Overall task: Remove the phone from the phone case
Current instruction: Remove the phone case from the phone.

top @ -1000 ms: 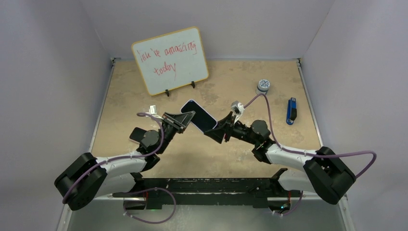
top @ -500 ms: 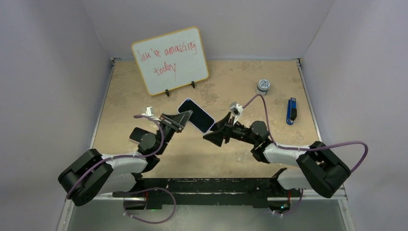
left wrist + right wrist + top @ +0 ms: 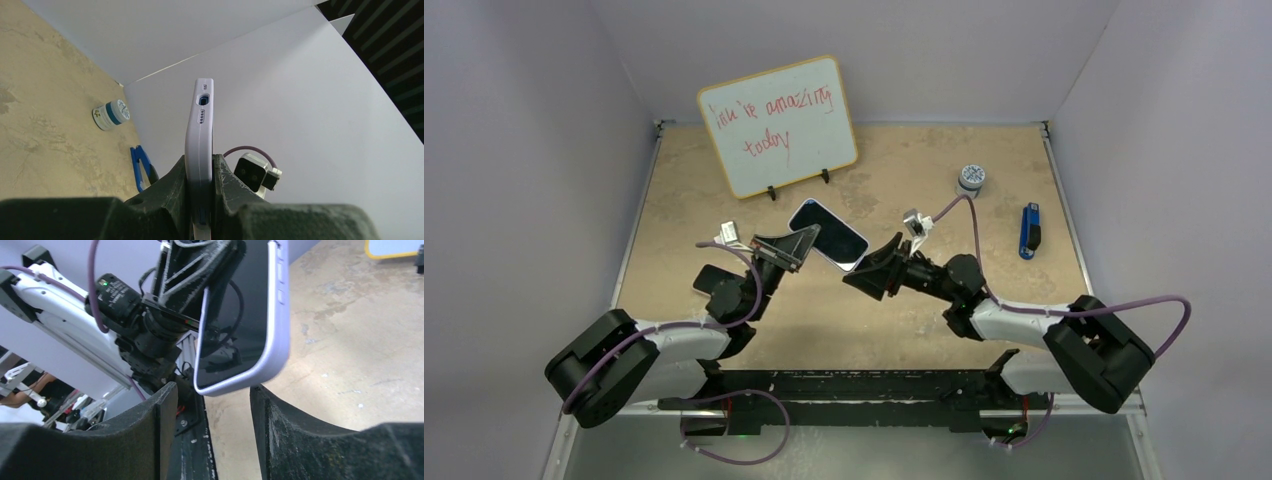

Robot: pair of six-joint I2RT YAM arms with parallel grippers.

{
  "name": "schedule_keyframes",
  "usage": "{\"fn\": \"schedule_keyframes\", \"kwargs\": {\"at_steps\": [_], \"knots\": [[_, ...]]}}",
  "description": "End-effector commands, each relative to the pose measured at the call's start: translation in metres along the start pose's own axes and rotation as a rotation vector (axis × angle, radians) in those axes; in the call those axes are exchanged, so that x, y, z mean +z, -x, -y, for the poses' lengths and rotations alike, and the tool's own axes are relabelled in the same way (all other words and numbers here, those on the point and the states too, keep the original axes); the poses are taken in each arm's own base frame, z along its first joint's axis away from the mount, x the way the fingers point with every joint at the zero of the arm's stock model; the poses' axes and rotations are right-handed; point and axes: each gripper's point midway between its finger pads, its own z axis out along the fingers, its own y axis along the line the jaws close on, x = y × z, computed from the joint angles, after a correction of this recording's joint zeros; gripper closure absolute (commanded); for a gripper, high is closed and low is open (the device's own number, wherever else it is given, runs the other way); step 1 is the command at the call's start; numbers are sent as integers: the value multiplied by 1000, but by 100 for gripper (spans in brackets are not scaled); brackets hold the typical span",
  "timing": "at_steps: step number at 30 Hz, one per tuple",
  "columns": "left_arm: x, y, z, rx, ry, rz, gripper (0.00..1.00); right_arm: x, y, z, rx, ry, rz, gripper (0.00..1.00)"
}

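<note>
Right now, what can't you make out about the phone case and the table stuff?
- Left wrist view: the phone case has its lower end hidden inside the left gripper and cut by the bottom edge.
- Right wrist view: its upper end runs off the top; whether the open right gripper touches it is unclear.
- Top view: round container label too small; dark flat object half hidden under the left arm.
</note>
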Motion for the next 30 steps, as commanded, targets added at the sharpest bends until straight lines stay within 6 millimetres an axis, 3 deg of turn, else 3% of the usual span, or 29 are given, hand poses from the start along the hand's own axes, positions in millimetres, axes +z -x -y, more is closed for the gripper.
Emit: {"fn": "schedule_keyframes", "kwargs": {"at_steps": [1, 10, 15, 19, 24, 27, 30], "knots": [[5, 22, 57, -112, -198, 75, 100, 17, 32, -27, -53, 89, 92, 45], [4, 25, 56, -184, -187, 88, 100, 25, 45, -35, -71, 109, 124, 61], [8, 26, 51, -220, -133, 92, 100, 29, 51, -37, -115, 99, 112, 80], [13, 27, 43, -228, -56, 80, 100, 33, 43, -36, -172, 111, 45, 87], [22, 25, 40, -135, 10, 17, 100, 36, 32, -27, -261, 101, -40, 90], [22, 19, 42, -99, 12, -43, 100, 32, 27, -30, -349, 139, -50, 100], [20, 11, 42, -67, 3, -99, 100, 23, 26, -32, -437, 155, -25, 100]]}}
